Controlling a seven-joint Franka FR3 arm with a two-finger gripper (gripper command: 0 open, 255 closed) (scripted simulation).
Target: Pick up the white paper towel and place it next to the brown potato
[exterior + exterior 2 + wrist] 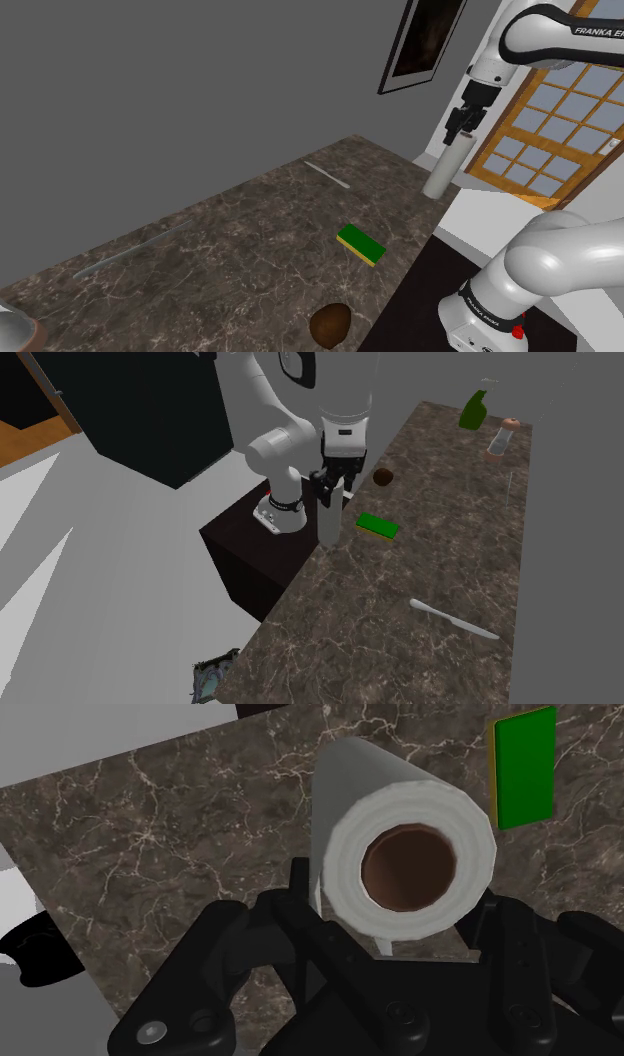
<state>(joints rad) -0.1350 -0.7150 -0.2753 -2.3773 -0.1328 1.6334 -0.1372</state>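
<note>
The white paper towel roll stands upright at the edge of the dark marble counter, close to the arm's stand. My gripper comes down on its top and is shut on it. In the wrist view I look down the roll onto its brown core, and the black fingers clasp it from both sides. Whether the roll's foot touches the counter I cannot tell. The brown potato lies farther along the same counter edge, beyond a green sponge. In the second exterior view the roll hangs under the gripper, with the potato behind it.
A green and yellow sponge lies between the roll and the potato. A pale knife rests mid-counter. A green bottle and a small shaker stand at the far end. Part of the shaker shows at the shoulder view's lower left.
</note>
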